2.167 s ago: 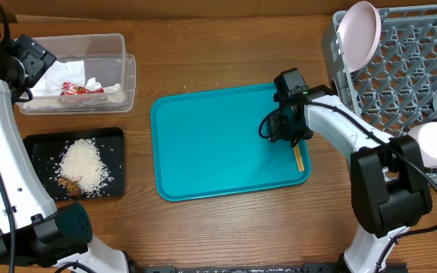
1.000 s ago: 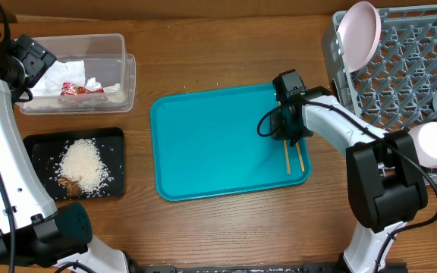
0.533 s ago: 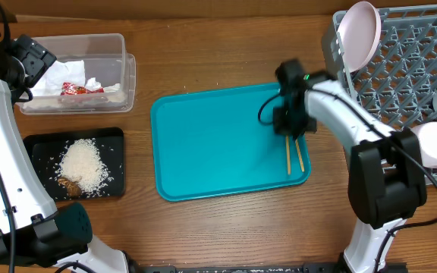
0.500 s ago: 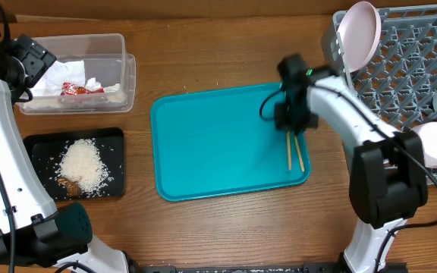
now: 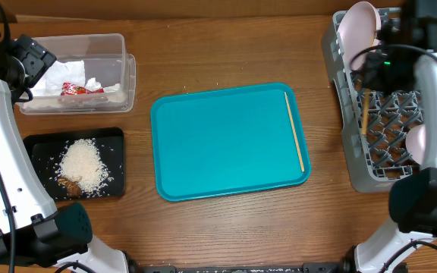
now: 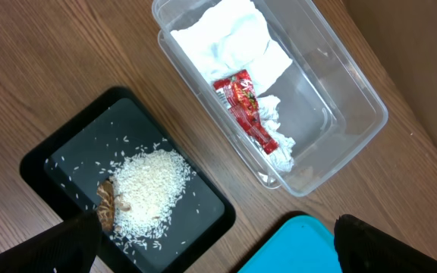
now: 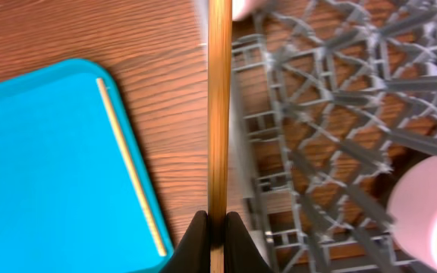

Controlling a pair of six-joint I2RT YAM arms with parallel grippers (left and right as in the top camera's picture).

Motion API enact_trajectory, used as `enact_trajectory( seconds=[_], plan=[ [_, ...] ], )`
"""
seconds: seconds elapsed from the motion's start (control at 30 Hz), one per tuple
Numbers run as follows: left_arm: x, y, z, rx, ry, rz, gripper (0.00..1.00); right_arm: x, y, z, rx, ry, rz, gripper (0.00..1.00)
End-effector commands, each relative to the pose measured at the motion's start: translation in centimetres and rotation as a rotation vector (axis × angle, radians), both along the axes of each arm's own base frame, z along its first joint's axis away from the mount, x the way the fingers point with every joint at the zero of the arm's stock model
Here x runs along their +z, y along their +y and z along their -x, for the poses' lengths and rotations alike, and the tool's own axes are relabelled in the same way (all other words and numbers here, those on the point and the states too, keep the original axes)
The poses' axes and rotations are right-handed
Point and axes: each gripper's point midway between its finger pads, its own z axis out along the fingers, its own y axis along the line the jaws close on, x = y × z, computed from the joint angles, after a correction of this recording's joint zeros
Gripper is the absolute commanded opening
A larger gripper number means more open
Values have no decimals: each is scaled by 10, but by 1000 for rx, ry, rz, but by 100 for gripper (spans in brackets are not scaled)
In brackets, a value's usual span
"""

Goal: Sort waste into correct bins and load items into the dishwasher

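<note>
Chopsticks sit in two places as we see them. The held chopstick (image 7: 218, 114) is pinched between the fingers of the right tool (image 7: 218, 239), which is closed on its middle. In the right wrist view the stick runs straight up the middle. From overhead, the held chopstick (image 5: 365, 114) hangs over the left part of the dish rack (image 5: 378, 155). We cannot tell whether it touches the grid. The second chopstick (image 5: 294, 133) lies flat along the right edge of the teal tray (image 5: 218, 144), well apart from the first. The wrist view shows it too (image 7: 131, 167), just inside the tray's rim.

A pink bowl (image 5: 353, 30) stands on edge at the rack's top-left corner. Another pale pink bowl (image 7: 427, 205) shows low in the rack, partly behind the right arm from overhead.

On the left of the wooden surface (image 5: 226, 45), the clear tub (image 6: 340, 76) holds white napkins (image 6: 234, 42) and the red wrapper (image 6: 249, 110). Just beside it, the black tray (image 6: 36, 163) carries a heap of rice (image 6: 154, 186), with brown scraps (image 6: 108, 205) touching its lower-left edge and loose grains scattered around.

The left tool (image 6: 217, 220) hovers above these two bins with its fingers spread wide and nothing between them.
</note>
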Motion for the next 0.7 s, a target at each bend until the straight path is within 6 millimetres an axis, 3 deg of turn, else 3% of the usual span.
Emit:
enact_trajectory(
  seconds=[0.0,0.27,0.67],
  plan=[
    [-3,-2,-3,-22,15,-16,100,-1,-10,1,53,-31,-35,4],
    [-3,-2,-4,-23,15,-16,100,-29,-57,-1,-44,-45,-2,4],
    [-3,-2,-3,-23,15,-16,100,-72,-58,6,115,-11,31,4]
  ],
)
